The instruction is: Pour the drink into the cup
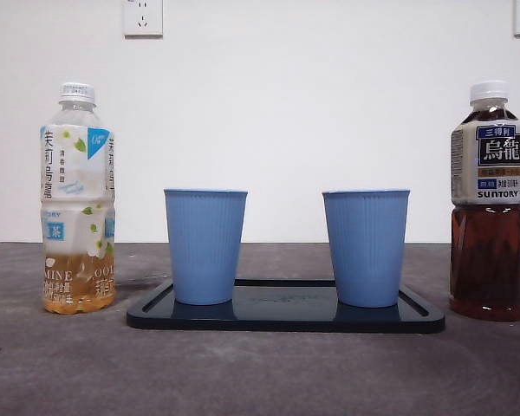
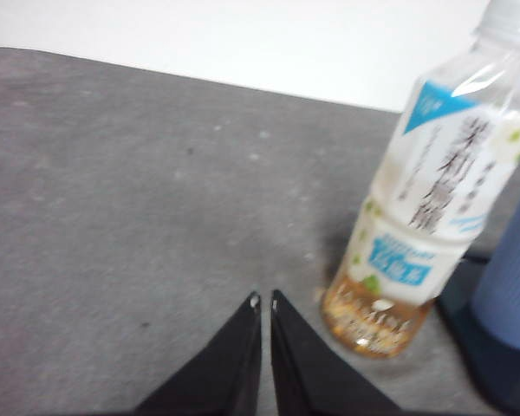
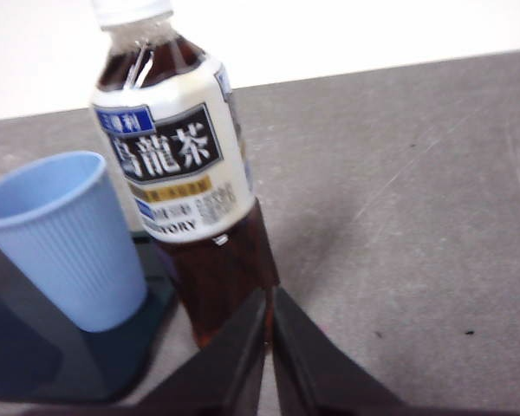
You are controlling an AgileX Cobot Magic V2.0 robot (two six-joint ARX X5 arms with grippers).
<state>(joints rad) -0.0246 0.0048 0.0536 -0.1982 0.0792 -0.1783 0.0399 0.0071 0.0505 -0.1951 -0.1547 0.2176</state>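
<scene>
Both bottles [image 1: 78, 198] [image 1: 489, 201] stand upright, caps up; both end effectors [image 2: 263, 302] [image 3: 269, 299] pressed together.

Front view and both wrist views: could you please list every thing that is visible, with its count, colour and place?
Jasmine tea bottle: 1, clear with white flowered label and white cap, little pale yellow tea at the bottom; stands on the table beside the tray, near the left gripper.
Oolong tea bottle: 1, dark brown tea, white cap; stands at the tray's other end, near the right gripper.
Cups: 2, blue, ribbed; upright on the tray, apart.
Tray: 1, dark, flat on the table.
Table: 1, grey.
Wall sockets: 2, white, on the wall.
Left gripper: black, shut, holds nothing.
Right gripper: black, shut, holds nothing.
</scene>
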